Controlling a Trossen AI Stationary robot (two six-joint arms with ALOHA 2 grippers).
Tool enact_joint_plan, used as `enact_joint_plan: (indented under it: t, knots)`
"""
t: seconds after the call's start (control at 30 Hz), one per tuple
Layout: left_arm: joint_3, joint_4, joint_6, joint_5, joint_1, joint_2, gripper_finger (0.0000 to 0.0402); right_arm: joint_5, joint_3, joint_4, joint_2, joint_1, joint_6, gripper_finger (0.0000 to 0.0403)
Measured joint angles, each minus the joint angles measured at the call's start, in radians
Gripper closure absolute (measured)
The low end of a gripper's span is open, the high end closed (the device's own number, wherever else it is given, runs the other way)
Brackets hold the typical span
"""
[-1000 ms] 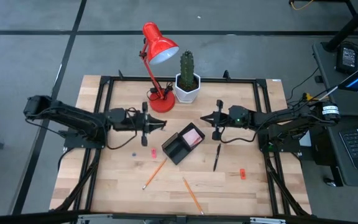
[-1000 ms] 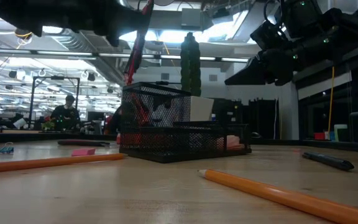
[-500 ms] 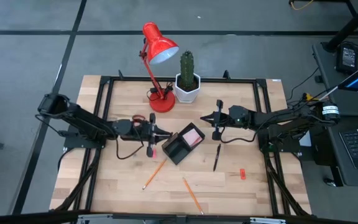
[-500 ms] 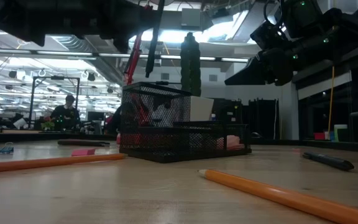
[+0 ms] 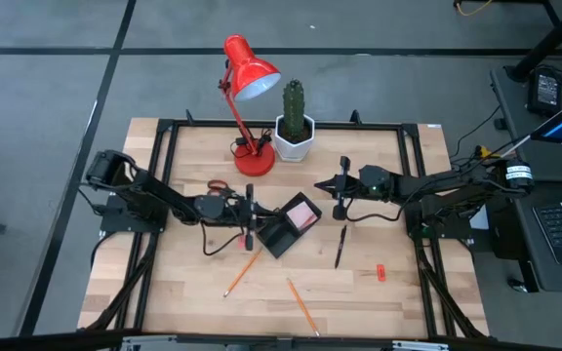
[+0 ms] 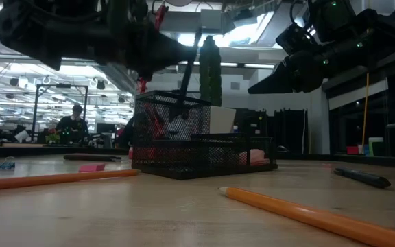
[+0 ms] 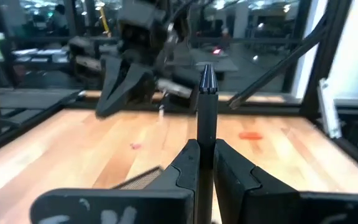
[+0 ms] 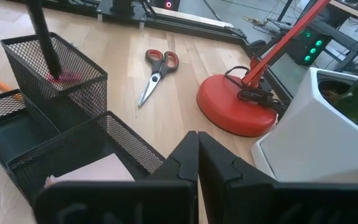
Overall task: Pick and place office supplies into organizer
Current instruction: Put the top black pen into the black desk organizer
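the organizer [image 5: 279,230] sat near the middle of the worktop [image 5: 193,283], a black mesh tray with a tall cup section and lower compartments; a pink sticky-note pad [image 5: 303,212] lay in the compartment on its far right side. a black marker [image 6: 189,63] stood upright with its lower end dipping into the tall cup, held by the left gripper [image 5: 247,214], whose jaws were clamped on it just above the organizer's left end. in the left wrist view the marker [image 7: 206,124] rose straight between the two fingers [image 7: 185,168].

the right gripper [image 5: 341,191] hovered just right of the organizer, its jaws pressed together with nothing between them.

a black pen [image 5: 340,246] lay on the worktop right of the organizer, and a small red piece [image 5: 381,273] lay farther right. two orange pencils [image 5: 243,271] lay toward the near edge, one by the organizer's near corner, the other [image 5: 302,306] closer to the edge. red-handled scissors [image 8: 156,74] lay behind the organizer, near the base of the red lamp [image 5: 245,97]. a cactus [image 5: 293,119] in a white pot stood beside the lamp.
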Motion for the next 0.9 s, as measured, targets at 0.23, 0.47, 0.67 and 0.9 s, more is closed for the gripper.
enact_joint_plan:
  t: [0.23,0.47,0.67,0.9]
  knots:
    - [0.0,0.037,-0.049,-0.107,0.0,0.083,0.0379,0.0,0.0,-0.006,0.0,0.0,0.0,0.0395]
    - [0.0,0.116,-0.082,-0.111,0.0,0.151,0.0379,0.0,0.0,-0.036,0.0,0.0,0.003,0.0395]
    - [0.0,0.118,-0.103,-0.139,0.0,0.172,0.0379,0.0,0.0,-0.041,0.0,0.004,0.003,0.0395]
    - [0.0,0.107,-0.129,-0.139,0.0,0.172,0.0366,0.0,0.0,-0.044,0.0,0.004,0.003,0.0395]
